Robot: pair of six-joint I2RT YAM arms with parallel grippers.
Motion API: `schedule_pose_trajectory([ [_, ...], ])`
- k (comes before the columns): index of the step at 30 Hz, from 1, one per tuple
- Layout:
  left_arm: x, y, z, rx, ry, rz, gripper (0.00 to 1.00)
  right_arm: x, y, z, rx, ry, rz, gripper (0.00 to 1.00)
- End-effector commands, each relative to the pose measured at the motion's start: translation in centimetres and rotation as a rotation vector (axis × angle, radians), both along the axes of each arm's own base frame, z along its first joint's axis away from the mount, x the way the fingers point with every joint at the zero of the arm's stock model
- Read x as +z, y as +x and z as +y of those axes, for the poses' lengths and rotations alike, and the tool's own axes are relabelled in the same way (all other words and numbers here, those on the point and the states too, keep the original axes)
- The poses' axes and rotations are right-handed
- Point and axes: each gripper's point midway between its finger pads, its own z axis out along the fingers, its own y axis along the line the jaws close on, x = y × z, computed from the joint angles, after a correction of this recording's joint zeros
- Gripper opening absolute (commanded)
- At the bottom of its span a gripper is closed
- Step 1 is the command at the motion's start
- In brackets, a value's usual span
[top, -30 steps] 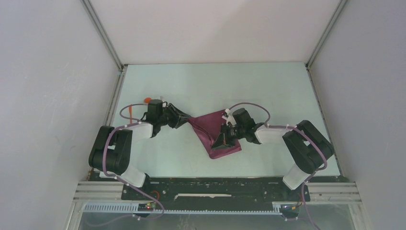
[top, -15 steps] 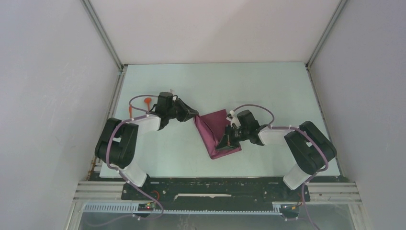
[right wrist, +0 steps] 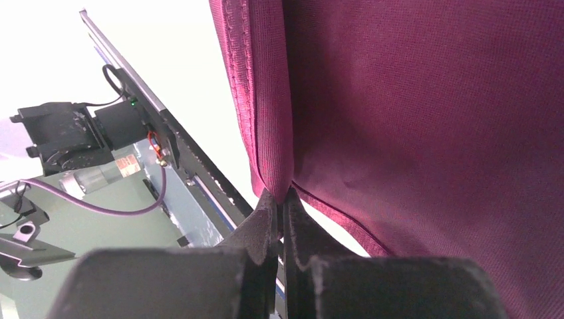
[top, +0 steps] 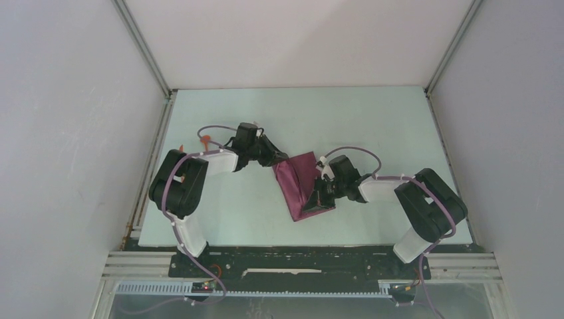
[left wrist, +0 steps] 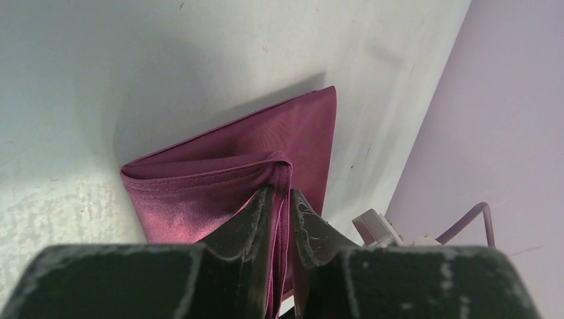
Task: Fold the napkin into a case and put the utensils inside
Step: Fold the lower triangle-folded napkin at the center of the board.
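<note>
The maroon napkin (top: 300, 186) lies partly folded at the table's middle, a long slanted shape with its left flap lifted. My left gripper (top: 281, 159) is shut on the napkin's upper left edge; in the left wrist view the cloth (left wrist: 226, 169) runs between the fingers (left wrist: 256, 212). My right gripper (top: 318, 197) is shut on the folded flap near the napkin's front end; the right wrist view shows a hemmed fold (right wrist: 266, 119) pinched at the fingertips (right wrist: 266, 212). An orange utensil (top: 207, 139) shows partly at the far left, behind the left arm.
White walls enclose the pale green table (top: 372, 126) on three sides. A metal rail (top: 299, 262) runs along the near edge by the arm bases. The left arm's cable loops over the utensil area.
My left gripper has carried the napkin's left edge to the right, over the cloth, so the napkin is narrower. The right gripper has shifted slightly right and still holds the cloth.
</note>
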Motion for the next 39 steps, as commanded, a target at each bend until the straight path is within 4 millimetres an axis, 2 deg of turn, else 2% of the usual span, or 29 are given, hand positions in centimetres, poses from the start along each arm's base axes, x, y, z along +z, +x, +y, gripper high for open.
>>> schedule_pose_trajectory([
  [1, 0.1, 0.9, -0.8, -0.020, 0.022, -0.030, 0.19, -1.0, -0.2, -0.5, 0.010, -0.047, -0.020, 0.00],
  [18, -1.6, 1.2, -2.3, -0.061, 0.025, 0.001, 0.17, -1.6, -0.6, -0.6, 0.019, -0.072, -0.018, 0.00],
  [29, -2.5, 1.1, -2.6, -0.080, 0.031, 0.012, 0.15, -1.1, -0.7, -0.7, 0.021, -0.075, -0.028, 0.01],
  [30, -2.6, 1.1, -2.6, -0.082, 0.031, 0.013, 0.15, -0.9, -0.6, -0.9, 0.015, -0.082, -0.036, 0.04],
  [31, -2.6, 1.0, -2.6, -0.084, 0.031, 0.015, 0.15, -0.8, -0.7, -1.2, 0.009, -0.102, -0.035, 0.10],
  [34, -2.9, 0.9, -2.7, -0.091, 0.033, 0.018, 0.14, 0.3, -1.2, -2.5, 0.015, -0.177, -0.045, 0.35],
  [36, -2.9, 0.9, -2.7, -0.095, 0.031, 0.019, 0.14, 1.7, -1.2, -3.5, 0.025, -0.245, -0.100, 0.50],
  [39, -3.0, 0.7, -2.8, -0.100, 0.029, 0.022, 0.14, 4.0, -0.5, -4.6, 0.031, -0.345, -0.252, 0.66],
])
